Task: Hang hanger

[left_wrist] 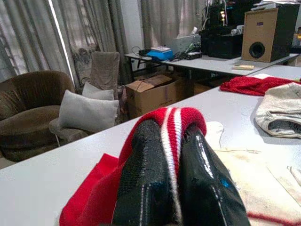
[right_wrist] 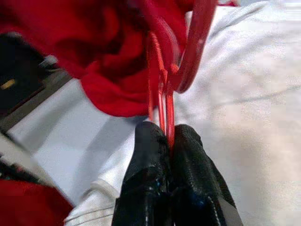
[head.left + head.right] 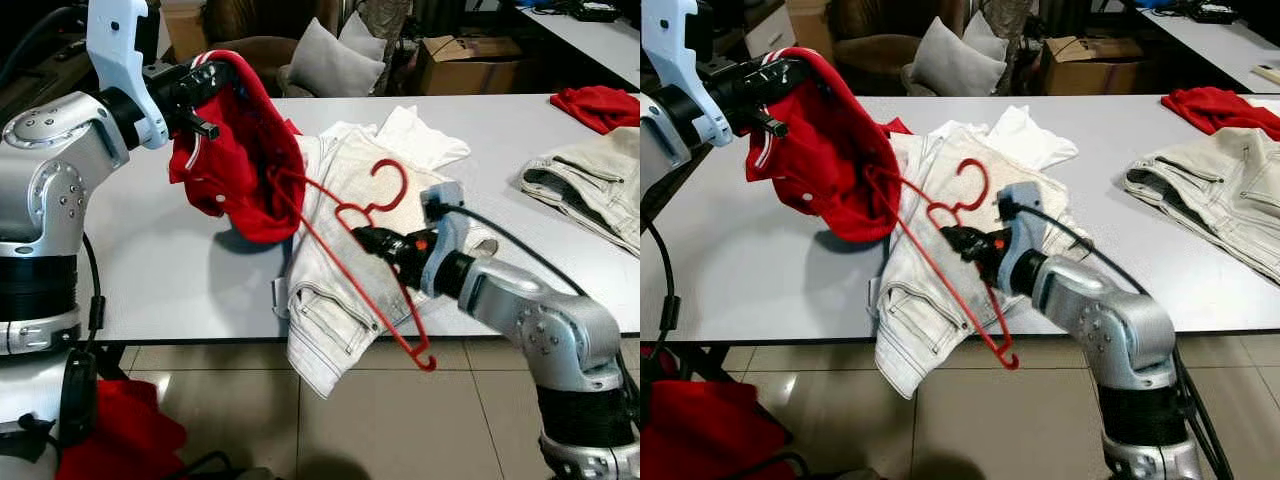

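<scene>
Across the scene runs a grey counter [image 3: 180, 270], its near edge over tiled floor. Far behind it: a brown armchair [image 1: 28, 113], grey cushions [image 1: 87, 110] on another chair beside it, and an open cardboard box [image 1: 153, 94], contents not discernible.

On the counter, centre: white jeans [image 3: 335, 300] draped over the near edge, lying on more white cloth [image 3: 420, 140]. Right: a second pair of pale jeans [image 3: 590, 190], with a red cloth [image 3: 600, 105] beyond them at the far right.

Left gripper [image 3: 205, 85] raised above the counter's left part, fingers [image 1: 146, 183] clamped shut on the striped collar of a red garment [image 3: 240, 160], which hangs down from them, its lowest part near the counter surface.

Right gripper [image 3: 370, 240] over the white jeans, fingers [image 2: 150, 183] pinched shut on a red hanger [image 3: 375, 205] at its neck, just below the hook. Hook points up and far. One arm of the hanger reaches left into the red garment's opening; the other slopes down past the counter's near edge.

Low left, near the floor: more red fabric [image 3: 120, 430].
</scene>
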`<state>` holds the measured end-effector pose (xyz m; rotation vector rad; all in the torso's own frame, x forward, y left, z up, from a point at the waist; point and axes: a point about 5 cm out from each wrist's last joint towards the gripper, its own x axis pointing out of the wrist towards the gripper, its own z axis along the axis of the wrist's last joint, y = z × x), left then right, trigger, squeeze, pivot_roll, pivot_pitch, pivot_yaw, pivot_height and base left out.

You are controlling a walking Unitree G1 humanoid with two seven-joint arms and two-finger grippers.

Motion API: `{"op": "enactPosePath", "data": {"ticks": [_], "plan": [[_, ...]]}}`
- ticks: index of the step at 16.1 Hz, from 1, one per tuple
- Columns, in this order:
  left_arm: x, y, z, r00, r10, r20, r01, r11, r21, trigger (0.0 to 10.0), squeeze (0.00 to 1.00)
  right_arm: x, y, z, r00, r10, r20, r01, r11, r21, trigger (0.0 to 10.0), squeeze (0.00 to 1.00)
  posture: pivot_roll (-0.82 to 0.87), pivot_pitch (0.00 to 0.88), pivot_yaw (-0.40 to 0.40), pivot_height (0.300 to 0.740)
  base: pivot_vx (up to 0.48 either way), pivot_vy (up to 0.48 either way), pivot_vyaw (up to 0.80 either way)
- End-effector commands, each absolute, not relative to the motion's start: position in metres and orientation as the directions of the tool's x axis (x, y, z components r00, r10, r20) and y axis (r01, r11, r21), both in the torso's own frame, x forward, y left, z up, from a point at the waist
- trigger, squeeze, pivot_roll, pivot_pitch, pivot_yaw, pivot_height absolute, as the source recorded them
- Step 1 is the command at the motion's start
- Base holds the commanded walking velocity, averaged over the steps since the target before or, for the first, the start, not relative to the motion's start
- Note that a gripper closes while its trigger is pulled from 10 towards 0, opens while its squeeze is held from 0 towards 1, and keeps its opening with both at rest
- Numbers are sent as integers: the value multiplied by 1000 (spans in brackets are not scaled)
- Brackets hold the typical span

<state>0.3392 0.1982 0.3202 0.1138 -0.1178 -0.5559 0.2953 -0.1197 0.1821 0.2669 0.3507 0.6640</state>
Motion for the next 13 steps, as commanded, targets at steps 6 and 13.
{"op": "enactPosePath", "data": {"ticks": [6,13], "plan": [[332,215,345,834,-533,145,490,835,250,0,0,355,-130,227,879,477,-1,-430,793,431,10000,0,104,0,31,740,0,0,0],[313,175,321,687,-713,137,695,701,161,0,0,362,-124,218,886,464,-10,-356,694,626,10000,0,114,0,19,740,0,0,0]]}}
